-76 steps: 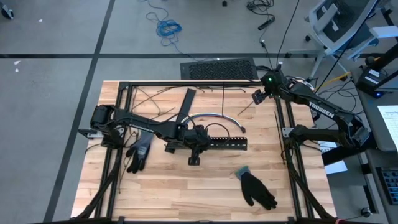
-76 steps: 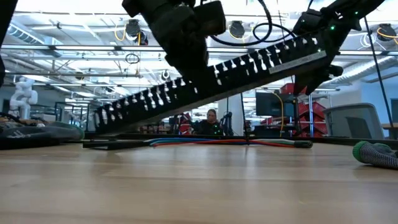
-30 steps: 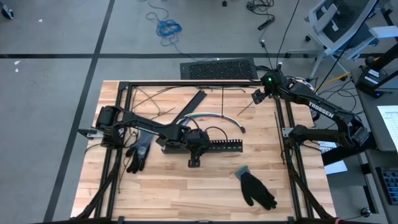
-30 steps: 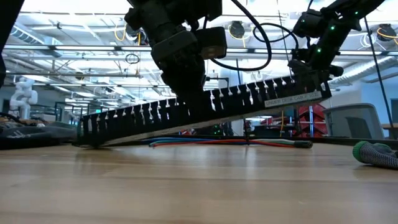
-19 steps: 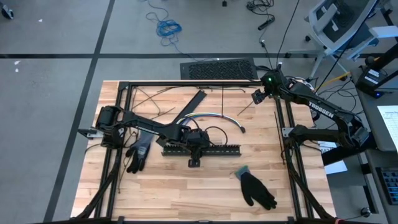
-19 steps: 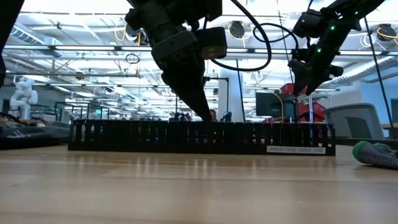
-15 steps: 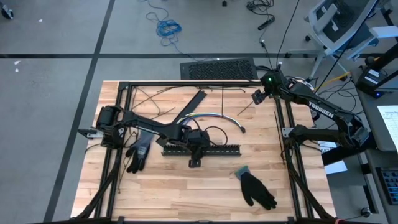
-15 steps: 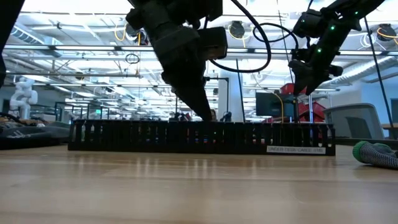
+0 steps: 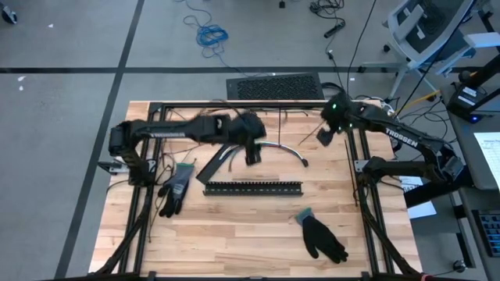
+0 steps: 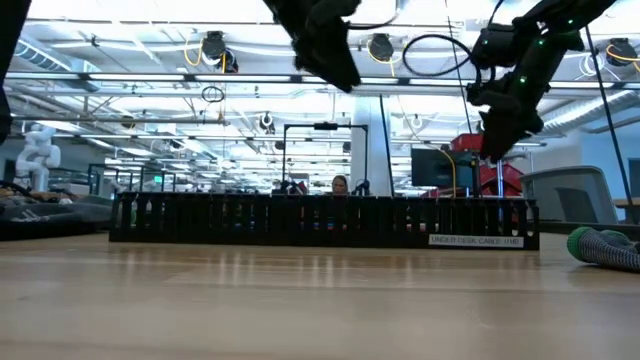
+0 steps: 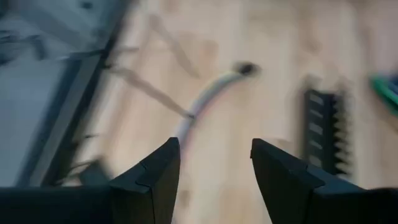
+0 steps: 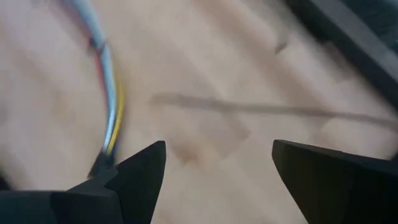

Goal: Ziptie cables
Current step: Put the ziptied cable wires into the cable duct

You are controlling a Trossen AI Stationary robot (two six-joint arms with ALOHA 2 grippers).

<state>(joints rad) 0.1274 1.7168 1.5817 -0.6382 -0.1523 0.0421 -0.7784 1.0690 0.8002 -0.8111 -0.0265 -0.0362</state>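
The cables [image 9: 280,147], a thin bundle of coloured wires, lie in an arc on the wooden table beyond the black slotted strip [image 9: 252,187]. That strip rests flat on its long underside, its teeth up [image 10: 320,218]. My left gripper [image 9: 253,154] hangs open well above the table, between strip and cables, with nothing between its fingers [image 11: 214,143]. In the left wrist view the cables [image 11: 205,102] and the strip [image 11: 320,130] lie ahead of it. My right gripper [image 9: 322,136] hovers open over the far right, above the cables' end [image 12: 112,93], fingers empty [image 12: 217,144].
A dark flat strip [image 9: 217,164] slants past the slotted strip's left end. One black glove [image 9: 175,189] lies at the left, another [image 9: 320,238] near the front right. Thin black strands [image 12: 261,109] lie loose on the far half. The black frame [image 9: 234,105] rims the table.
The slotted strip, held tilted above the table, has come down to lie level. My left gripper has let it go, risen sharply and swung toward the far edge, over the cables. My right gripper has tipped a little further downward in place.
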